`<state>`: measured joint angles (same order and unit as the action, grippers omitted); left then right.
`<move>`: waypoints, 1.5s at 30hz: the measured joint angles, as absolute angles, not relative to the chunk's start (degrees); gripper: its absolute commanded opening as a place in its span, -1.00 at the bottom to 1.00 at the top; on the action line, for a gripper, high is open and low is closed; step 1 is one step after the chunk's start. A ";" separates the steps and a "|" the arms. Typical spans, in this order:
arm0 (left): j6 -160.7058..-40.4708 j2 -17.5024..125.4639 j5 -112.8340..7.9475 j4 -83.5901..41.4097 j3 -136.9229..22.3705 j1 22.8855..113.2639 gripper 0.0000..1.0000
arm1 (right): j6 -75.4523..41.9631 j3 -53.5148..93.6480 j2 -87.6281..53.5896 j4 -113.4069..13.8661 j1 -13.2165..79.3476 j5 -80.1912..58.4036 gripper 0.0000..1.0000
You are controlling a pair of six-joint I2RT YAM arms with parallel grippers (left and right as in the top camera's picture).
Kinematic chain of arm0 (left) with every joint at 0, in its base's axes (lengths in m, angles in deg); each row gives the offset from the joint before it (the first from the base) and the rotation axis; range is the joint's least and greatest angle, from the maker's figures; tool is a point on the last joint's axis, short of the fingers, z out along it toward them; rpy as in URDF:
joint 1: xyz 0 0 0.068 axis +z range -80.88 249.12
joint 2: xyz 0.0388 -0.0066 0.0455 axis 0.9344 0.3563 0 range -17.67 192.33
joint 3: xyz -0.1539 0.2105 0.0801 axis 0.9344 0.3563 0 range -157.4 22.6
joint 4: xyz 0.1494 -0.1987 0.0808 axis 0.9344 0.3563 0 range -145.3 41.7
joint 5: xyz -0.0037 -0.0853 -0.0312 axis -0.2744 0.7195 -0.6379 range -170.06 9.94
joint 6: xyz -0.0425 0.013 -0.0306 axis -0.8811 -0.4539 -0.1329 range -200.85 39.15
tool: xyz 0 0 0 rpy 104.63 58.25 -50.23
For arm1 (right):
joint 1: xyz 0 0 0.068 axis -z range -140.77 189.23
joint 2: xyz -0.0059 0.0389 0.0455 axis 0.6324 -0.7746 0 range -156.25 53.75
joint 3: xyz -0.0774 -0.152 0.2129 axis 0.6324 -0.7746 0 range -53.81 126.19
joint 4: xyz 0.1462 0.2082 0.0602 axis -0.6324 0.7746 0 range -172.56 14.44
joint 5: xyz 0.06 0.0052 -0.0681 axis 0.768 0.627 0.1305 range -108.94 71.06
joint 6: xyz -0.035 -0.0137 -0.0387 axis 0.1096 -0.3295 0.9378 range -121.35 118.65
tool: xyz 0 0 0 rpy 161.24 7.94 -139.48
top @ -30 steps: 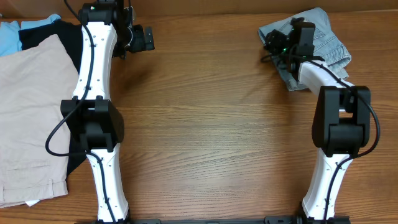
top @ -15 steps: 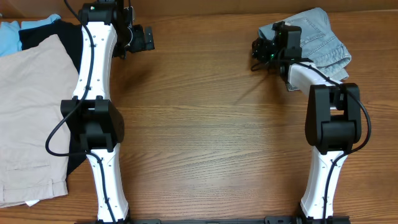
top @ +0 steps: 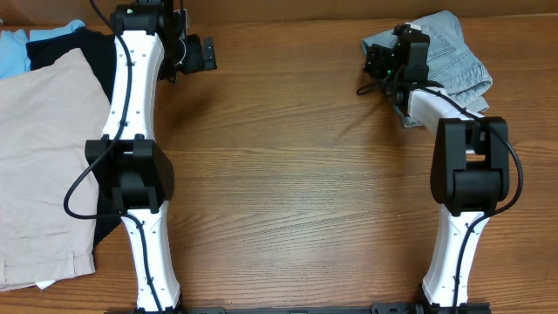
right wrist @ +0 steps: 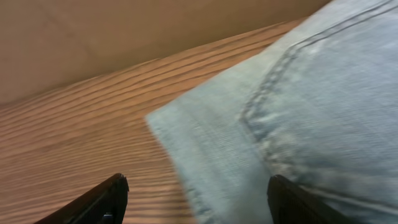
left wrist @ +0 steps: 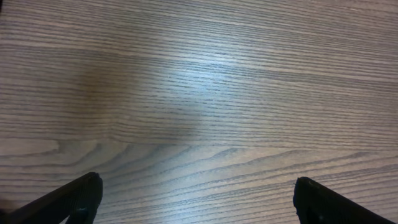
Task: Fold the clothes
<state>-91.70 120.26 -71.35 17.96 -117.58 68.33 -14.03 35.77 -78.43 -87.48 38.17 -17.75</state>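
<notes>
The light blue denim shorts [top: 453,54] lie folded at the far right of the table. In the right wrist view the denim [right wrist: 311,124] fills the right side, its edge and a seam showing. My right gripper [top: 377,63] is open and empty, hovering over the left edge of the shorts; its fingers [right wrist: 196,199] straddle the cloth's edge. My left gripper [top: 202,54] is open and empty at the far left-centre, over bare wood [left wrist: 196,199], far from the shorts.
Large beige shorts [top: 39,166] lie at the left edge over a black garment [top: 65,48], with a light blue cloth [top: 17,48] behind. A cardboard-coloured wall [right wrist: 124,37] stands behind the table.
My right gripper swung left off the shorts, then came back right to their left edge. The left arm has not moved.
</notes>
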 measured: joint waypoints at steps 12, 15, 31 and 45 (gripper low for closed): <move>-91.70 120.26 -71.35 17.00 -117.58 68.33 1.00 | -13.90 35.77 -78.43 -87.27 44.25 -17.72 0.51; -91.70 120.26 -71.35 16.80 -117.58 68.33 1.00 | -13.88 35.77 -78.43 -87.33 45.27 -17.70 0.50; -91.70 120.26 -71.35 15.99 -117.58 67.58 1.00 | -24.72 36.97 -80.79 -85.74 51.26 -21.46 0.54; -91.70 120.26 -71.35 15.40 -117.58 67.58 1.00 | -32.42 37.13 -80.76 -88.77 50.41 -23.39 1.00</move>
